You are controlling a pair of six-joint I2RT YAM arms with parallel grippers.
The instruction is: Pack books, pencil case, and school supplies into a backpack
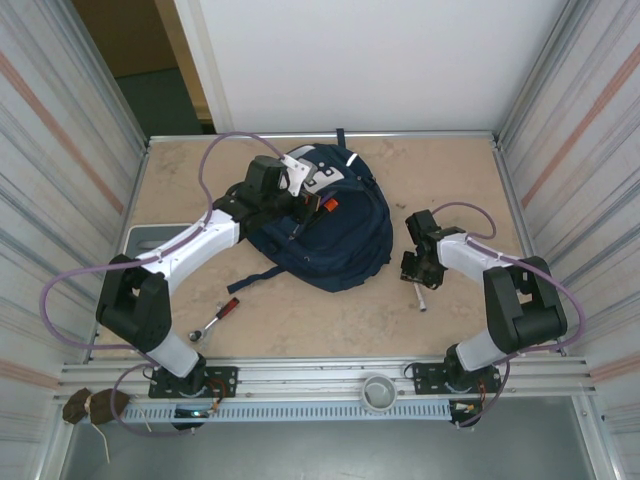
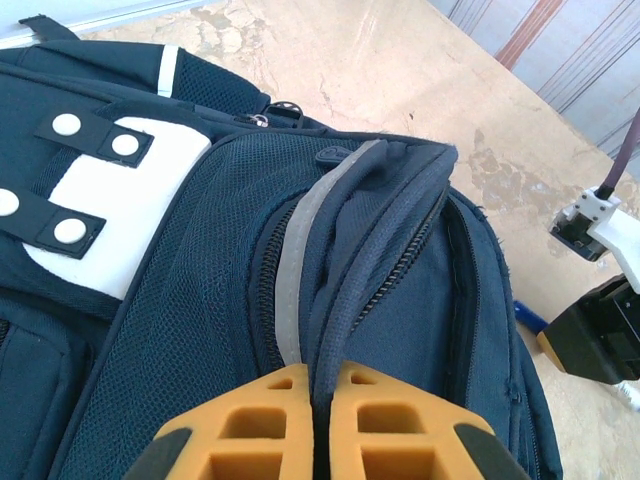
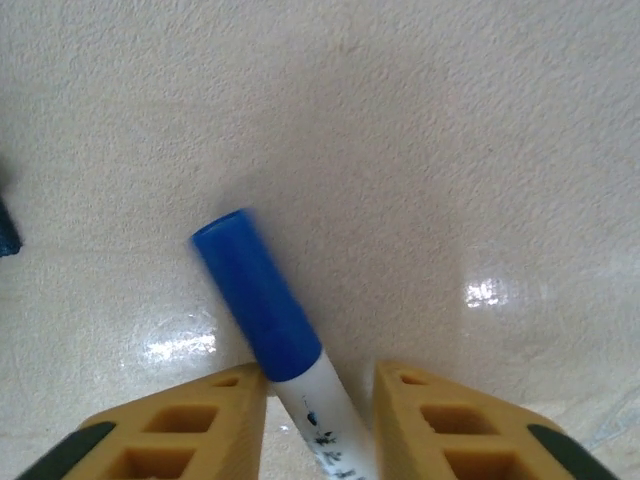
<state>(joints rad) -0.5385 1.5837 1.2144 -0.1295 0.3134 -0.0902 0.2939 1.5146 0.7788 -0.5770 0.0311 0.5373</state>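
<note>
A fold of the backpack [image 2: 200, 260] beside its zip is pinched tight by the left gripper [image 2: 318, 385]. The blue-capped marker [image 3: 262, 305] is seen flat on the table [image 3: 450, 150], between the narrowed jaws of the right gripper [image 3: 320, 385]; a gap is seen at one side.

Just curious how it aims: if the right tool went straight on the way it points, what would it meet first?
The white marker, lying between the fingers of the right tool, its blue cap sticking out ahead. Right behind it is the table, seemingly very close, though depth is unclear.
</note>
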